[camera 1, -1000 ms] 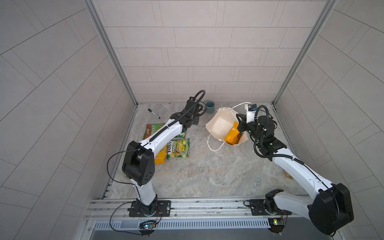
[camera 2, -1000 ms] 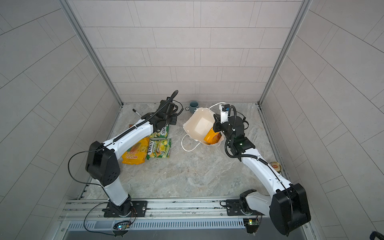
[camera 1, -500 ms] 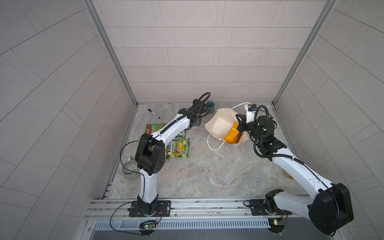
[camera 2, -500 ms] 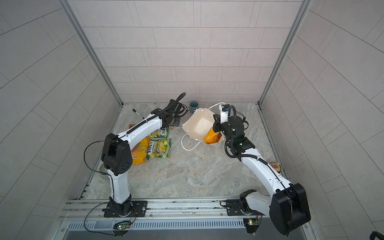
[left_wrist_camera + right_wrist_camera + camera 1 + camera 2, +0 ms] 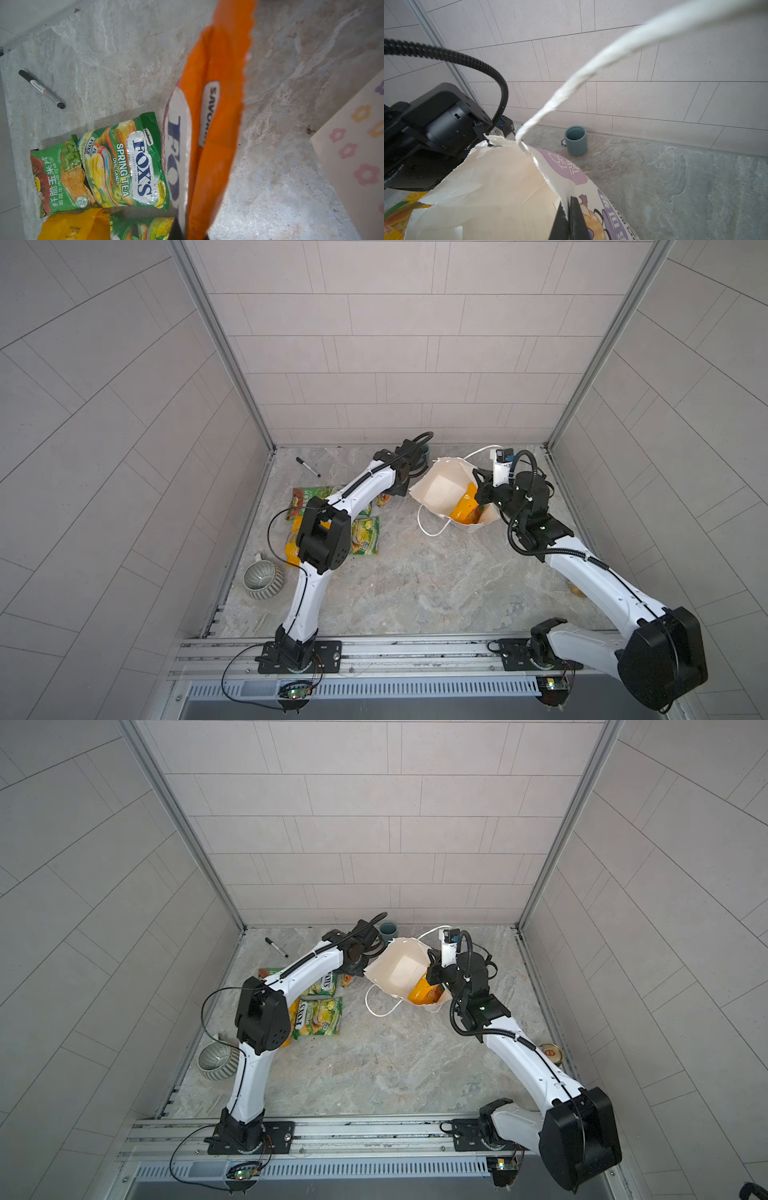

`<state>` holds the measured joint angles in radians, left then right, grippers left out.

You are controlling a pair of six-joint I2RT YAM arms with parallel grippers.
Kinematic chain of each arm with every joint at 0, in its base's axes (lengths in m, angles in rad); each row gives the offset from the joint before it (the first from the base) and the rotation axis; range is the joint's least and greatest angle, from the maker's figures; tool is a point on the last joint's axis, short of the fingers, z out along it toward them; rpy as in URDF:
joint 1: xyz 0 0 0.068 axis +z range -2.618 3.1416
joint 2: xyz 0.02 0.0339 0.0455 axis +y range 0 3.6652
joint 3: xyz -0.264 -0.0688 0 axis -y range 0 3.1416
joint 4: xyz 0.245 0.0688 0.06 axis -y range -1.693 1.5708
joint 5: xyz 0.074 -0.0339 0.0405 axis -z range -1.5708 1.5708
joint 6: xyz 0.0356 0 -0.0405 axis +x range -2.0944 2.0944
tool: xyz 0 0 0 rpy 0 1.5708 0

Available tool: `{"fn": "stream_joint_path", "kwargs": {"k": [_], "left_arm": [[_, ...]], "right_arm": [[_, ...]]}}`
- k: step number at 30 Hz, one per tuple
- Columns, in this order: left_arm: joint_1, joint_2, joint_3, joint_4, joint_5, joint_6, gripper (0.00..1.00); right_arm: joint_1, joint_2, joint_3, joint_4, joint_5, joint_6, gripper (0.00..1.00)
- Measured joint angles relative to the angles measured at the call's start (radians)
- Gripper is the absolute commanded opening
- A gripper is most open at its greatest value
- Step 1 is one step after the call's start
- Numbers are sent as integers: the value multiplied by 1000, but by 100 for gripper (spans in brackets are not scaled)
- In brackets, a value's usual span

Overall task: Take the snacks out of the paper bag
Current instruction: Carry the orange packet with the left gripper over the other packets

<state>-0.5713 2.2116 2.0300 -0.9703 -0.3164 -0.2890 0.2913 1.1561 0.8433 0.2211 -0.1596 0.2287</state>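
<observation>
Left jaws clamping orange FOX'S packet (image 5: pixel 212 124) beside paper bag (image 5: pixel 440 489); right jaws pinching its rim. Suggest lowering flat, clear of bag.

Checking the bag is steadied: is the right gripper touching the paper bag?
Touching. Right wrist view: the right gripper pinches the rim of the paper bag.

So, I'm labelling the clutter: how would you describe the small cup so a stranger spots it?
Look along the back wall to the white bag. The cup stands behind it, near the wall. It is plain, blue-grey and handleless, unlike the ribbed mug at the left edge.
</observation>
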Motion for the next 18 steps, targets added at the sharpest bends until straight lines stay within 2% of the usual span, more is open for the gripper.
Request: {"fn": "stream_joint_path", "kwargs": {"k": [2,6,9,16,18], "left_arm": [[-3,22,18,-24,-3,-4,1],[-5,48,42,-58,-10,-11,10],[-6,63,65,-75,-11,-13,23],[-7,63,79,-84,-13,-18,28],[-7,63,79,-82,-6,-18,27]], "right_arm": [[-4,-4,0,-3,4,0,0],[-11,-12,0,-9,9,2,0],[-16,-14,0,-8,10,8,0],[-18,-14,0,-9,9,13,0],[-18,-14,0,-9,8,13,0]]}}
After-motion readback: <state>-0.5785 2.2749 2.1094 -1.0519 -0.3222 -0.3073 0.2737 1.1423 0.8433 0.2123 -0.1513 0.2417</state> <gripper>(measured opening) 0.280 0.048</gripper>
